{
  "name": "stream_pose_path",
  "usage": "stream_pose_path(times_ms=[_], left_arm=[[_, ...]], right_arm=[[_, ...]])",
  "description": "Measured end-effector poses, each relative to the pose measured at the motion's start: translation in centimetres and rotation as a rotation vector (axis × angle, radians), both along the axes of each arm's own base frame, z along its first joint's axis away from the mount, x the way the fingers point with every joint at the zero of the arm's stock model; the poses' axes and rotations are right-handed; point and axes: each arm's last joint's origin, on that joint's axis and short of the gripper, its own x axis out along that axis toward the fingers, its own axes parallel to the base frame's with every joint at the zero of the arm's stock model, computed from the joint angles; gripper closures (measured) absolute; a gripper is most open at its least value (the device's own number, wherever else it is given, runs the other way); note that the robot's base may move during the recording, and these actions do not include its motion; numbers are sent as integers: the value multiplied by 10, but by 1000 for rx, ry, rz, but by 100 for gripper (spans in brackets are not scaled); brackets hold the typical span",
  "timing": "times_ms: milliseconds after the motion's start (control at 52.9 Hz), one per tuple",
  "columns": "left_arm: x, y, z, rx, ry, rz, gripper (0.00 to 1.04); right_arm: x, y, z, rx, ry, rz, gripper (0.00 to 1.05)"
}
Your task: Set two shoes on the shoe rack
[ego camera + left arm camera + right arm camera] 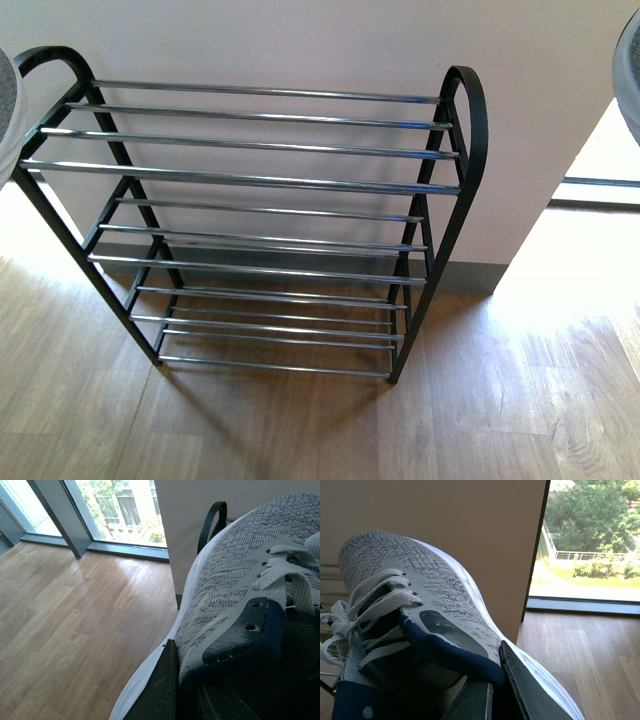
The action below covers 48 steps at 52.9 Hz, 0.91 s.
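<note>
Since the front view catches only slivers of them, we count from the wrist cams: two shoes, one per gripper. One rack (pixel 270 180), on the wood floor (pixel 300 430) against the wall (pixel 300 40).

Left shoe (pixel 235 580): grey knit, white sole, navy lining, white laces. The left gripper (pixel 187 685) is clamped on its collar. Left outer finger (pixel 162 687) lies flat against the shoe's side just above the sole, with the navy collar edge tight against it. The inner finger is lost in shadow, so we read the gap as only the thickness of the shoe wall.

Right shoe (pixel 425 580): same make. The right gripper (pixel 492 677) pinches its collar too. Right outer finger (pixel 525 690) presses on the outside and a second dark finger sits inside the opening, with the navy edge squeezed between them.

Both shoes are off the rack, held in the air. In the front view the left one shows at the left edge, just beside the rack's top-left corner. The right one shows at the top-right edge, well apart from the rack. In the left wrist view a black frame loop (pixel 212 520) shows just past the left shoe.

Rack: black frame, chrome bars. The top tier has four bars. The lower tiers overlap in view, so we don't trust a bar count there.
</note>
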Motion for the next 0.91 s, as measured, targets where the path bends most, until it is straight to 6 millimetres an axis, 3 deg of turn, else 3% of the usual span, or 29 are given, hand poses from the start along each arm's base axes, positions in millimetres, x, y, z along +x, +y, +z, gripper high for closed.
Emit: stream_pose_path(times_ms=[908], left_arm=[[0, 0, 0, -1, -1, 0, 103]], right_arm=[[0, 0, 0, 0, 0, 0, 103]])
